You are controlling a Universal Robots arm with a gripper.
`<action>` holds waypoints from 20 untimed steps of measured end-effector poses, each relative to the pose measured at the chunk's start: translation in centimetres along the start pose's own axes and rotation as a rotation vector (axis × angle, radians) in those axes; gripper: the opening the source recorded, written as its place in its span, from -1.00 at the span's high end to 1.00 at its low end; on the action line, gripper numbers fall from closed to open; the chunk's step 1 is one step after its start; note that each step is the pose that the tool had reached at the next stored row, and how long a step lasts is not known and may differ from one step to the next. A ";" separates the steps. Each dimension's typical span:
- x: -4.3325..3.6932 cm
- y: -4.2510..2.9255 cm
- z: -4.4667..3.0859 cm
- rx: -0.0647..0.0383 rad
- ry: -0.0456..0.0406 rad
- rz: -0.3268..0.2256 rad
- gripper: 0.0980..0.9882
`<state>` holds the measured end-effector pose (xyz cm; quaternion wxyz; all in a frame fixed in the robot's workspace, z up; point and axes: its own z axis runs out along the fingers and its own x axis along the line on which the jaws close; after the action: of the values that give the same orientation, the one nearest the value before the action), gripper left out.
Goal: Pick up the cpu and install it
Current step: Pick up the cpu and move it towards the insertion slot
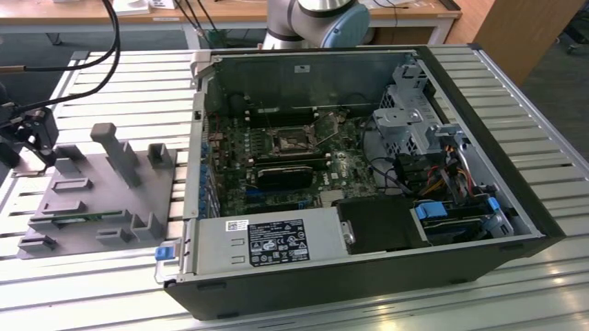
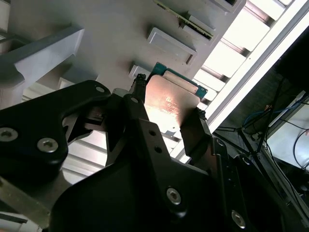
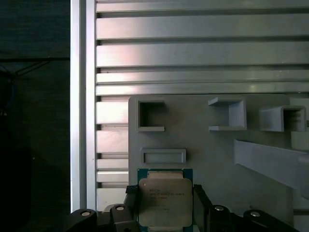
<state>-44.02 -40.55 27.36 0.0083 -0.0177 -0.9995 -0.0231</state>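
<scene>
now, end effector [image 3: 165, 194] gripping cpu [image 3: 163, 205], its print unreadable, over grey fixture [image 3: 203, 145]

Your slatted aluminium tabletop [image 1: 138, 96] carries two things. A grey fixture plate [image 1: 101, 200] with raised posts and open pockets lies flat toward the tabletop's edge at the exterior view's left, with a strip of bare slats between the plate and that edge. Just beside the plate, an open black desktop computer case [image 1: 368, 283] lies on its side across the middle of the tabletop, reaching close to the edge at the exterior view's right. Bare slats run along the near edge.
</scene>
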 end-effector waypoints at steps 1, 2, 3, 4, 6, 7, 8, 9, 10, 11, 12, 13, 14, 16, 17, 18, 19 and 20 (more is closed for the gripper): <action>0.00 0.01 -0.04 0.000 -0.0001 0.000 0.00; 0.00 0.02 -0.11 0.000 0.0002 0.000 0.00; 0.00 0.03 -0.21 0.000 0.0001 0.000 0.00; 0.01 0.05 -0.34 0.000 0.0001 0.000 0.00; 0.01 0.08 -0.72 0.000 0.0000 0.000 0.00; 0.02 0.10 -0.98 0.000 0.0001 0.000 0.00; 0.03 0.12 -1.27 0.000 0.0001 0.000 0.00; 0.03 0.15 -1.58 0.000 0.0000 0.000 0.00; 0.04 0.18 -1.93 0.000 0.0001 0.000 0.00; 0.04 0.21 -2.28 0.000 0.0000 0.000 0.00; 0.05 0.25 -2.65 0.000 -0.0001 0.000 0.00; 0.06 0.28 -3.05 0.000 0.0000 0.000 0.00; 0.07 0.32 -3.45 0.000 0.0001 0.000 0.00; 0.08 0.41 -4.32 0.000 0.0000 0.000 0.00; 0.09 0.44 -4.75 0.000 0.0001 0.000 0.00; 0.10 0.48 -5.18 0.000 0.0001 0.000 0.00; 0.10 0.50 -5.58 0.000 0.0000 0.000 0.00; 0.11 0.53 -5.99 0.000 0.0001 0.000 0.00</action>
<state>-44.03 -40.30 33.37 0.0084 -0.0177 -0.9995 -0.0231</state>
